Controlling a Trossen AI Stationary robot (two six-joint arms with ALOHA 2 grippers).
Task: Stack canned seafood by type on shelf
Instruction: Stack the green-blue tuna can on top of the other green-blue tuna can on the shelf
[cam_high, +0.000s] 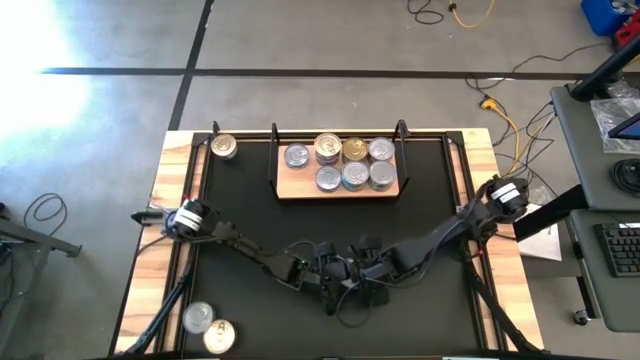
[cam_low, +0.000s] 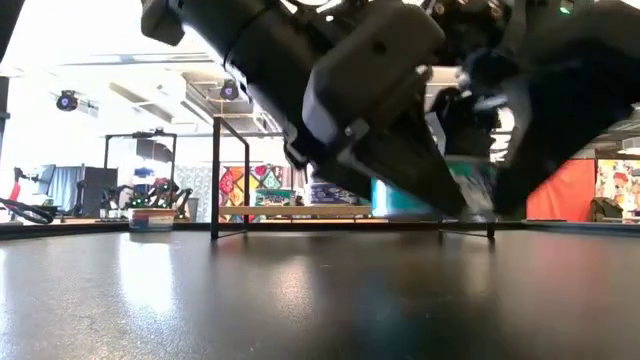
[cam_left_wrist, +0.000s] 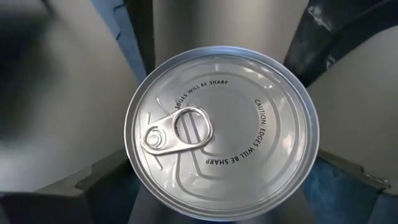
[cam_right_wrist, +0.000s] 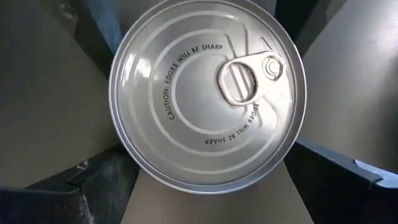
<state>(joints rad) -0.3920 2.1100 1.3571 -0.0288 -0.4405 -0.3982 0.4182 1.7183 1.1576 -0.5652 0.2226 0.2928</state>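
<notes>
Both grippers sit close together over the near middle of the black table, my left gripper (cam_high: 333, 283) beside my right gripper (cam_high: 366, 284). Both are shut on the same silver-lidded tin with a ring pull: it fills both wrist views. From above the grippers hide the tin. In the low view a teal-labelled tin (cam_low: 472, 187) shows between the dark hands, above the table top. The light-wood shelf (cam_high: 290, 188) at the far middle carries several tins (cam_high: 342, 163). My left gripper pinches the tin between the two dark fingers (cam_left_wrist: 68, 106), which lie on opposite sides of the round wall just under the lid's rim (cam_left_wrist: 129, 146). The fingers slant down from above. The lid faces up toward the wrist. My right gripper pinches the same tin the same way, one dark finger (cam_right_wrist: 56, 106) on each side of the round wall below the rim (cam_right_wrist: 113, 106). The fingers come steeply from above. The lid faces up toward the wrist.
A gold-lidded tin (cam_high: 223, 147) stands at the table's far left corner. Two more tins (cam_high: 198, 318) (cam_high: 220, 336) stand at the near left. Black wire posts (cam_high: 273, 150) rise at the shelf's two ends. Open black table lies between the grippers and the shelf.
</notes>
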